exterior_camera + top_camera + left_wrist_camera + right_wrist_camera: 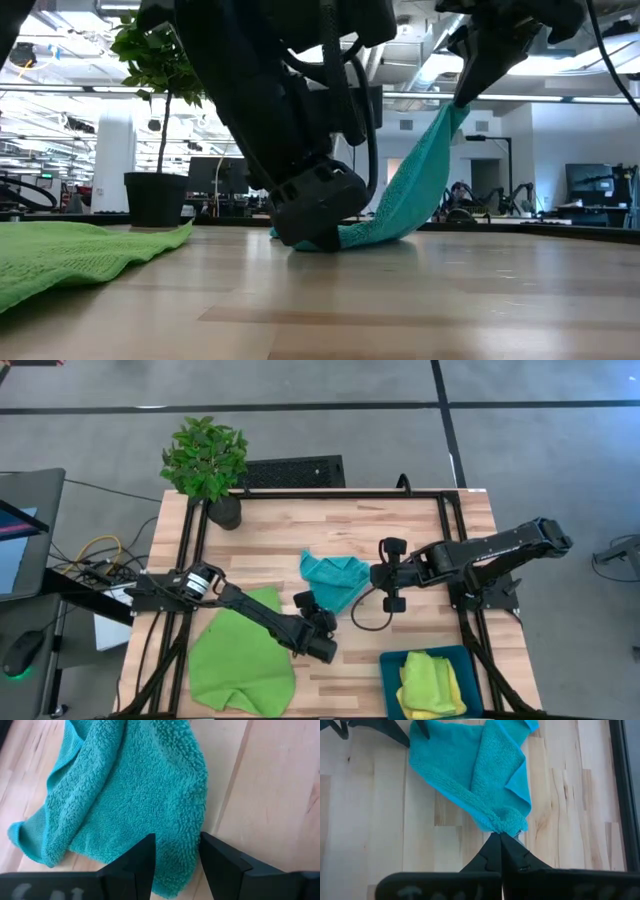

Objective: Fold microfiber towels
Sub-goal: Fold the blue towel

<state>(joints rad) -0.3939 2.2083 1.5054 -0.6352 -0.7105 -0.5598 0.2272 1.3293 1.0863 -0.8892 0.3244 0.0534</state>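
A turquoise towel (335,578) lies crumpled at the table's middle, one corner raised by my right gripper (500,836), which is shut on it. My left gripper (177,851) is low over the towel's near end, open, one finger on each side of the towel's rounded edge (175,870). A lime green towel (240,660) lies spread flat at the near left, touched by neither gripper. Another lime green towel and a yellow one (430,682) rest in a blue bin (392,670) at the near right. My right gripper pinches a bunched corner of the turquoise towel (506,824) between its two fingertips, coming from above and slanting down. The cloth hangs from the fingers in a slanting sheet (425,170), and its lower part (365,235) lies on the table. My left gripper: I cannot tell whether its fingers (142,860) touch the towel.
A potted plant (207,460) stands at the far left corner. Black frame rails (445,530) run along the table's sides. Bare wood (270,540) shows on the far half, and between the turquoise towel and the blue bin.
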